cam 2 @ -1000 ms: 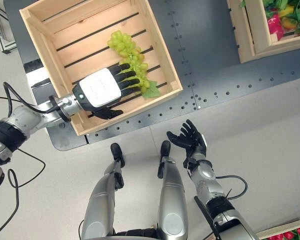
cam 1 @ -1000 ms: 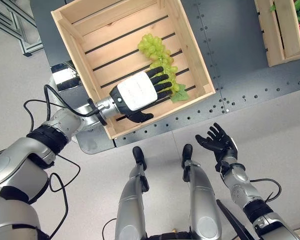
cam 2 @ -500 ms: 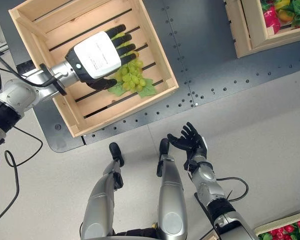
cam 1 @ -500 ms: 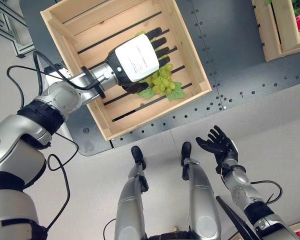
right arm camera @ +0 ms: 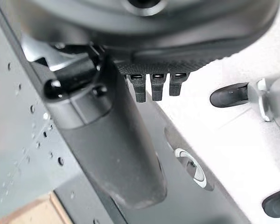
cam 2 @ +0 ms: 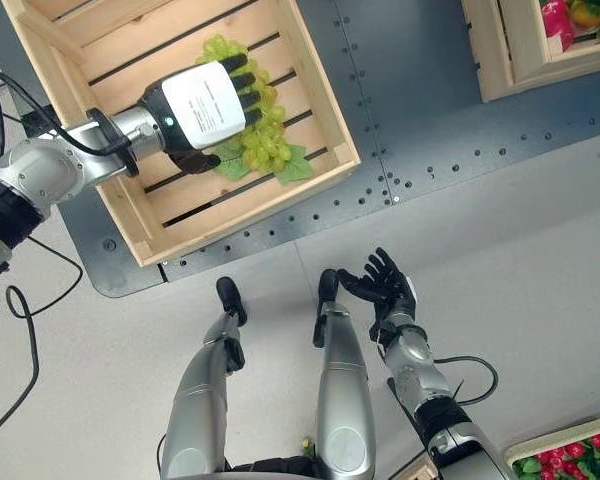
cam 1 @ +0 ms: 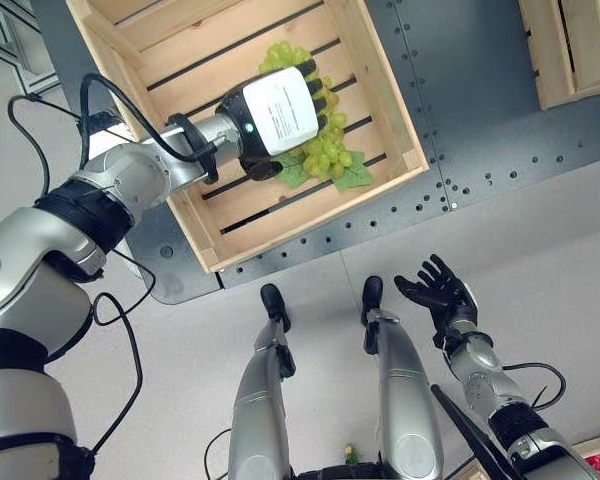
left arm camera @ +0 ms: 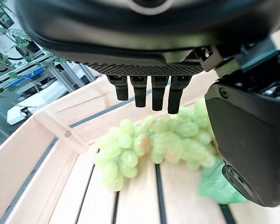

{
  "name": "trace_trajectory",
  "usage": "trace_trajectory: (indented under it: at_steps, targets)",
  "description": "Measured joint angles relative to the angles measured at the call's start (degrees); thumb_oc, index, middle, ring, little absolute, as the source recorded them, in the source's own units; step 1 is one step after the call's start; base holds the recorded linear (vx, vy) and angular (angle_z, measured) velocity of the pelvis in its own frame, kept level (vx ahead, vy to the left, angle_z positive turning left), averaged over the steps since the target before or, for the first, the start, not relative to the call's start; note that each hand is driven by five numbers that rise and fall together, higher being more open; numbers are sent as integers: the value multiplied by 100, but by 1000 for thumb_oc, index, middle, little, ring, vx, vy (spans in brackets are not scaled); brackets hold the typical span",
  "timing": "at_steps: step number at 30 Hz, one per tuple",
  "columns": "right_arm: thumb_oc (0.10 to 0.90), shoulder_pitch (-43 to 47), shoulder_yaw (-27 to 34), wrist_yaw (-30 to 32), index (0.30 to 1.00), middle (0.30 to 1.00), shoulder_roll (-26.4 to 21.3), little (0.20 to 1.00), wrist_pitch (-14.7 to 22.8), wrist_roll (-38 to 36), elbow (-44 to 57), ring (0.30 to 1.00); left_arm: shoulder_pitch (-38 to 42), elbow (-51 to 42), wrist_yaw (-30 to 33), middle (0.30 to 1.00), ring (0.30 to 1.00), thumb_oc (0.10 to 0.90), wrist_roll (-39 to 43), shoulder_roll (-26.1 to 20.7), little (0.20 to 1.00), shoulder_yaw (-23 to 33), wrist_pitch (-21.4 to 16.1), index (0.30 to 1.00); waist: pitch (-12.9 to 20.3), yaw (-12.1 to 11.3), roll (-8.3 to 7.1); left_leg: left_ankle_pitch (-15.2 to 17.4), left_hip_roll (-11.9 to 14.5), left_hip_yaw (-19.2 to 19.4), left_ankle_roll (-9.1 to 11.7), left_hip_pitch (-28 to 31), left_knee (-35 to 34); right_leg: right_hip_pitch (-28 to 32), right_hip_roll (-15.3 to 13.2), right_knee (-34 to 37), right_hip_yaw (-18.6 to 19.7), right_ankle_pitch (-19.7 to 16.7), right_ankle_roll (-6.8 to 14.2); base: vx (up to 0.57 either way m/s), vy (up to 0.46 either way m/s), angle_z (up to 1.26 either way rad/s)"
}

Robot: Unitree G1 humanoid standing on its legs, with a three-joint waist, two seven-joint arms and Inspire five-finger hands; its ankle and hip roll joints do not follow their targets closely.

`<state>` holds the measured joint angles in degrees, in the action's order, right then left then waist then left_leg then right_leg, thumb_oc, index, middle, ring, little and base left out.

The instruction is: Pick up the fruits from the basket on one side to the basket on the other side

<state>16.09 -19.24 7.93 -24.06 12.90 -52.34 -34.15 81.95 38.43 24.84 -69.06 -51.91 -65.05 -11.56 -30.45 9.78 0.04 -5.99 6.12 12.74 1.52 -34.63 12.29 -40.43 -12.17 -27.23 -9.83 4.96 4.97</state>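
Left hand (cam 1: 278, 108) still over grapes (cam 1: 325, 155), fingers still straight, hovering.

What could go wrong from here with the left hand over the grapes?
1. The left hand hovers over the green grapes with fingers straight; closing from above may crush them or catch only a few.
2. The bunch lies near the wooden crate wall, so a lift could knock the rim.
3. The right hand waits open, well short of the crate, so it probably cannot help.
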Motion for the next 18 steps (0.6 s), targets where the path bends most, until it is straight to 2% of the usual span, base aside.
trace_trajectory:
  at_steps: [5, 9, 18]
  targets:
    - [800, 0, 2, -1, 900, 900, -2, 900, 10, -9, 10, 900, 14, 328, 306, 900, 900, 800, -50, 176, 900, -24, 295, 900, 1, 79, -2, 7, 7, 6, -7, -69, 16, -66, 3, 6, 3, -1, 1, 0, 0, 0]
    - [800, -5, 0, -1, 900, 900, -2, 900, 10, -9, 17, 900, 21, 496, 539, 900, 900, 800, -169, 193, 900, -24, 326, 900, 1, 181, -4, 20, 25, 11, -24, -192, 98, -132, 10, 2, -7, -9, 6, 0, 0, 0]
    - [800, -7, -1, 1, 900, 900, -5, 900, 10, 5, 193, 900, 173, 813, 705, 900, 900, 800, -233, 339, 900, -25, 324, 900, 1, 196, -5, 25, 28, 28, -29, -287, 135, -238, 9, -36, 16, -11, 7, 0, 0, 0]
